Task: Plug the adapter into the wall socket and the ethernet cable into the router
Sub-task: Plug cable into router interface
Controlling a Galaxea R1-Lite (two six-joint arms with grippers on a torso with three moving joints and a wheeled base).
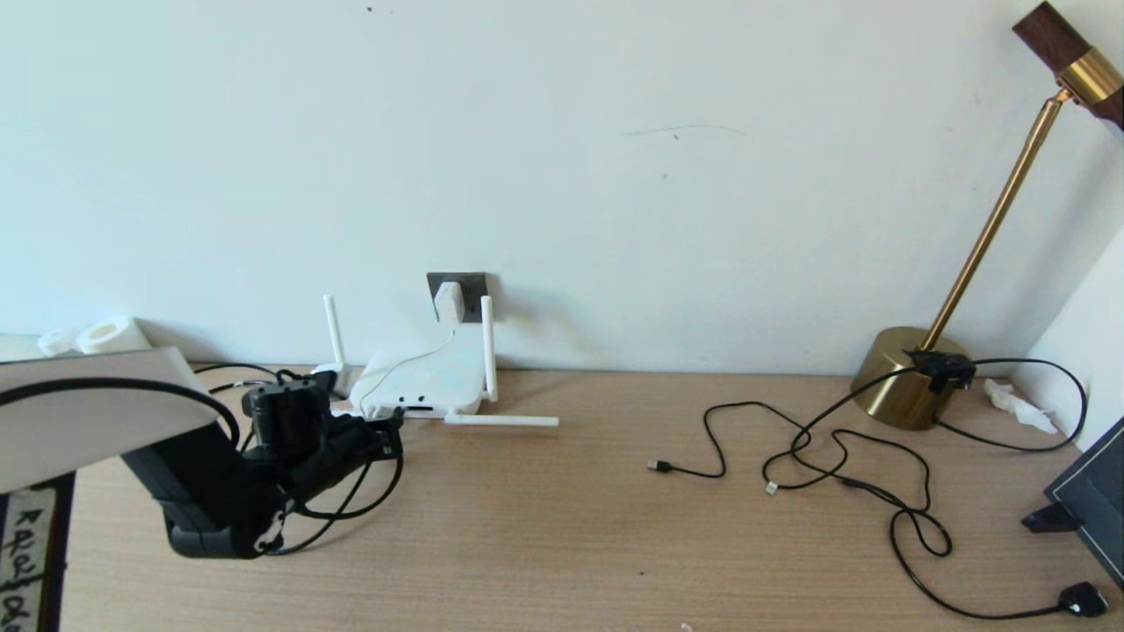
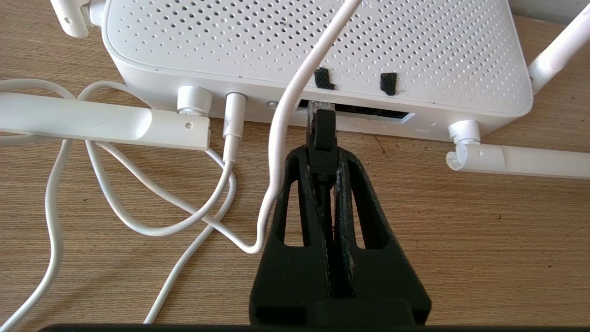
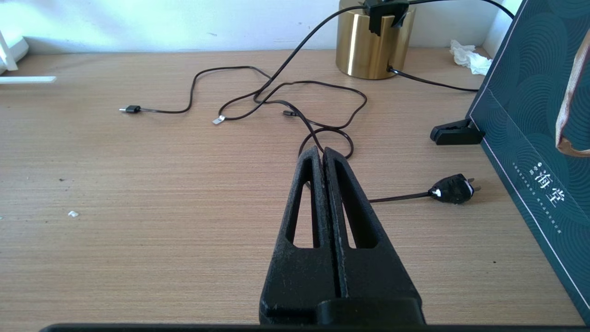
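1 router (image 2: 318, 50) with 4 antennas; 1 adapter (image 1: 449, 302) sits in 1 wall socket (image 1: 471, 284). Left gripper (image 2: 324, 154) clamps 1 ethernet cable (image 2: 322, 138) at router's port slot. Right gripper (image 3: 321, 157) closed, holding nothing.

Head camera: high, facing forward and down over the desk (image 1: 562, 527) toward the wall. Left wrist camera: low behind its jaws, very close to the router (image 2: 318, 50) at the desk's back edge. Right wrist camera: low, looking across the desk toward the brass lamp base (image 3: 371, 46). Head and right wrist views share the loose black cables (image 1: 834, 456).
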